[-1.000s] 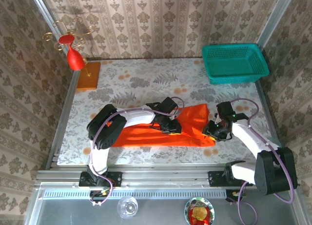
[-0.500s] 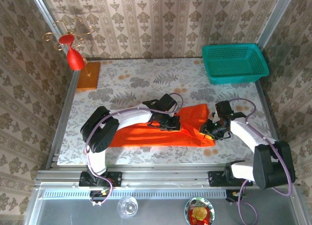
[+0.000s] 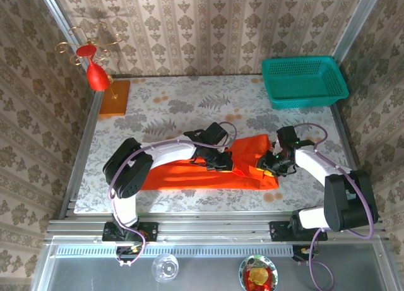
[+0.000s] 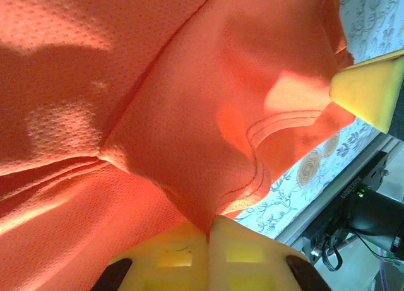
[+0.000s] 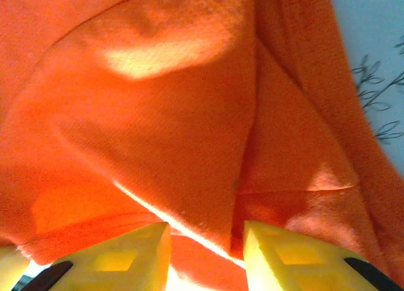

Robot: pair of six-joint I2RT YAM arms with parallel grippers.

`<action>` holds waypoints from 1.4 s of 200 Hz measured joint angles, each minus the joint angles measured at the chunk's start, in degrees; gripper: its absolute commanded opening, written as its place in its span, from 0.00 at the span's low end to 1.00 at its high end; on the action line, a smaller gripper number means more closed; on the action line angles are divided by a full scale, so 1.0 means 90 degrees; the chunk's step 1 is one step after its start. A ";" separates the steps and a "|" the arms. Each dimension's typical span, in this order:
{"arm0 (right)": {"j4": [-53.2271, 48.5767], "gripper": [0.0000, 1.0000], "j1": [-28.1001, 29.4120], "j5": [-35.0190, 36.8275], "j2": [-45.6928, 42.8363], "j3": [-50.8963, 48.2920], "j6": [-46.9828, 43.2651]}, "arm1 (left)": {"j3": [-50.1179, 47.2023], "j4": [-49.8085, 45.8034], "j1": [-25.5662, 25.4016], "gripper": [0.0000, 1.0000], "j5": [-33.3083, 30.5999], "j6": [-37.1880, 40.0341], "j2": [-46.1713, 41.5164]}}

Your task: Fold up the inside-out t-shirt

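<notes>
The inside-out t-shirt (image 3: 202, 175) is bright orange-red cloth lying as a long flat band across the table's near middle, with a bunched fold rising at its right part (image 3: 252, 149). My left gripper (image 3: 228, 160) sits on that fold and is shut on a pinched ridge of the t-shirt (image 4: 189, 146), which runs straight into the closed yellow pads (image 4: 177, 259). My right gripper (image 3: 268, 166) is at the shirt's right end. Its yellow fingers (image 5: 287, 253) stand apart over the cloth (image 5: 177, 133), open, with fabric lying in the gap.
A teal basket (image 3: 304, 81) stands at the back right. A red ornament on a gold wire stand (image 3: 95, 67) rests on an orange board (image 3: 115, 98) at the back left. The metal rail (image 3: 208, 231) runs along the near table edge.
My left gripper has closed on the shirt fold and stayed near the middle. My right gripper has crept left onto the shirt's right end, its jaws narrowing slightly.
</notes>
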 measured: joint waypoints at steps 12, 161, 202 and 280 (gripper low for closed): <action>-0.0017 0.36 0.0000 0.0102 0.0075 0.0000 -0.0034 | -0.0005 -0.0010 -0.0017 0.02 0.0010 0.0000 0.0063; -0.0491 0.19 0.0000 0.0175 -0.0481 0.0034 -0.0175 | -0.0075 -0.0117 -0.0027 0.11 -0.0063 0.0163 0.0398; -0.0804 0.37 0.0000 0.0508 -0.0435 0.0121 -0.0160 | -0.0080 -0.0243 -0.0002 0.20 -0.0070 0.0192 0.0197; -0.0784 0.36 0.1071 0.0372 -0.0544 0.1088 0.0325 | -0.0350 -0.0911 0.1440 0.14 -0.0464 0.0855 -0.1528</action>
